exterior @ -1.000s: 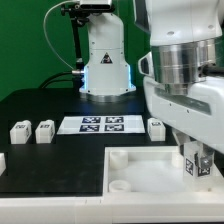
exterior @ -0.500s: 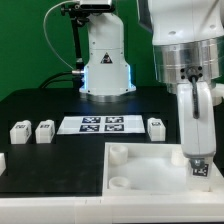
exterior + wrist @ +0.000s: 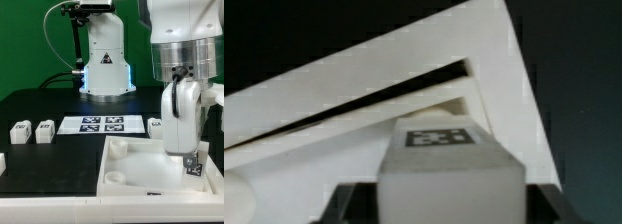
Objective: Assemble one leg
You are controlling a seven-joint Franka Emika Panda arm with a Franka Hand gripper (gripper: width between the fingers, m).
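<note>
No sideways shift since half a second ago: the gripper (image 3: 190, 160) still holds the leg (image 3: 191, 166) standing in the tray's near right corner.

Gripper: pointing down, hanging from the arm (image 3: 182, 60) at the exterior view's right. Jaws set narrow, closed on the leg. In the wrist view the two dark fingers (image 3: 342, 203) flank the leg (image 3: 445, 170) on both sides, pressed against it.

Leg: small white block, upright, tag facing the exterior camera; in the wrist view the tag sits on its far end. It stands in the tray's near right corner.

Tray: large white square piece, near side of the table (image 3: 40, 105), with raised corner sockets showing at its left. In the wrist view its white edges (image 3: 402, 90) run diagonally behind the leg against the dark table.

Other legs: two look-alike blocks (image 3: 31, 131) side by side at the exterior view's left, well apart from the tray; another one (image 3: 154, 126) just beyond the tray's far edge, partly hidden by the gripper.

Marker board (image 3: 99, 124): flat on the table, between the left pair and the far-edge block.

Robot base (image 3: 106, 60): far side, centre.
</note>
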